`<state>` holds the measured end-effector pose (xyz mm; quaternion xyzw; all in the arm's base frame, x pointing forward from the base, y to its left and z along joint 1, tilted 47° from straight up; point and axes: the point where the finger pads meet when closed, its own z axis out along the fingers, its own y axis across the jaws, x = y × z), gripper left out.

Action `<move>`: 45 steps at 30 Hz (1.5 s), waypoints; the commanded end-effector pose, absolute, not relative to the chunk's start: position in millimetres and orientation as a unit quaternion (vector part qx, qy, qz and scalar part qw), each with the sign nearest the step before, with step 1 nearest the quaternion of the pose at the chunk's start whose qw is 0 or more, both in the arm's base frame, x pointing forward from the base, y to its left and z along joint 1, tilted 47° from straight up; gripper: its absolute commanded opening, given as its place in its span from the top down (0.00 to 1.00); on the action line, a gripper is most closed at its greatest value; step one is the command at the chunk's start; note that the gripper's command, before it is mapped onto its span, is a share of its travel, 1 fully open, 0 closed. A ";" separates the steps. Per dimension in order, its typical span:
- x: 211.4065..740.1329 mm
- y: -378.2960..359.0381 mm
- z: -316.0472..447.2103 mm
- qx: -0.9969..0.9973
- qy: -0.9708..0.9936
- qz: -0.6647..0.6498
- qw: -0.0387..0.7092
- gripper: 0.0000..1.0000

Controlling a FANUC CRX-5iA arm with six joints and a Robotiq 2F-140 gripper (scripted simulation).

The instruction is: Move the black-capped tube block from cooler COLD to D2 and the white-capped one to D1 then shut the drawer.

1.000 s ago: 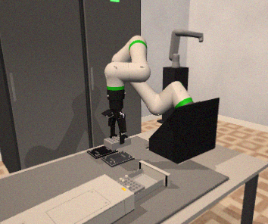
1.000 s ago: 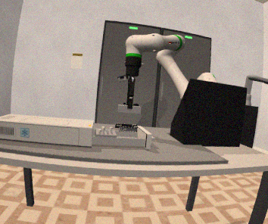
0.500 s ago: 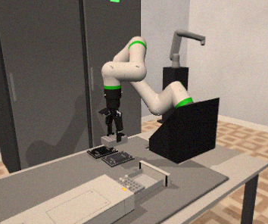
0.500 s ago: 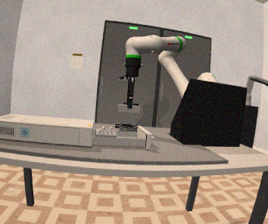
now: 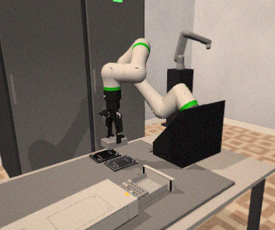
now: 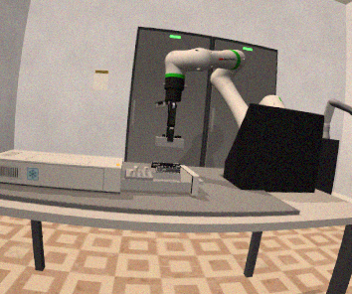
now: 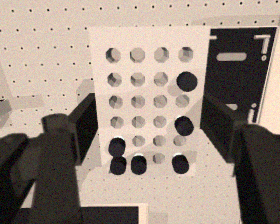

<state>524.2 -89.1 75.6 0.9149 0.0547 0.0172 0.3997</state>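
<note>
My gripper (image 5: 114, 137) (image 6: 170, 137) (image 7: 148, 107) is shut on the black-capped cooling block (image 5: 109, 143) (image 6: 169, 143) (image 7: 125, 90), held level in the air above the back of the deck. Several black-capped tubes sit in its bores in the wrist view. Slot D2 (image 5: 102, 156), black, and slot D1 (image 5: 120, 163), grey, hold no block. D2 also shows at the upper right of the wrist view (image 7: 236, 82); D1 is not visible there. The white-capped block (image 5: 138, 189) (image 6: 138, 173) sits in the open drawer (image 5: 159, 175) (image 6: 176, 188), near the housing.
Cooler COLD (image 5: 78, 203) (image 6: 55, 174) stands beside the slots, its lamp (image 5: 127, 194) (image 6: 118, 165) lit orange. The drawer's raised front panel stands toward the large black wedge-shaped housing (image 5: 190, 136) (image 6: 273, 149) at the arm's base. Dark cabinets (image 5: 43, 78) (image 6: 169, 79) stand behind the table.
</note>
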 end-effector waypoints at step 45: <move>527.6 -161.4 154.9 0.915 0.055 0.018 0.400 0.90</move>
